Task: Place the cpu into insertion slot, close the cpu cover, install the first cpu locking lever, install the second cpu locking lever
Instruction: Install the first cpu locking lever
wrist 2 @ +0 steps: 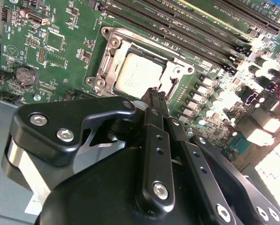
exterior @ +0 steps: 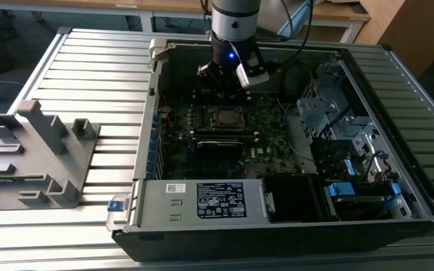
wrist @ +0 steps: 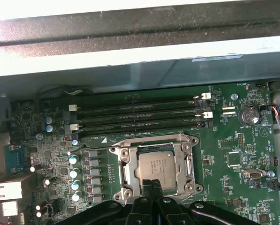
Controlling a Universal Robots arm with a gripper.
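the desk (exterior: 89,62) carries an open computer case (exterior: 277,240) that reaches from its far edge to its near edge, with a grey fixture (exterior: 40,152) by the edge at the exterior view's left. on the motherboard (wrist: 219,136) the claw (wrist: 152,186), clenched on nothing, hovers at the socket (wrist: 125,191) edge. the cover (wrist: 190,164) lies down around the cpu (wrist: 158,164), which is seated there. the chip is probably light, stiff and fragile, so take it by its edges; memory slots (wrist: 140,117) and capacitors (wrist: 74,160) crowd close.

- An open computer case (exterior: 277,244) is seen lying on a slatted metal table (exterior: 96,62).
- A grey plastic fixture (exterior: 32,161) is set on the table, to the exterior view's left of the case.
- A green motherboard (wrist: 224,145) is mounted inside, with long black memory slots (wrist: 140,116) and 1 coin battery (wrist: 248,115) carried on it.
- A silver power supply (exterior: 202,200) is fitted inside the case.
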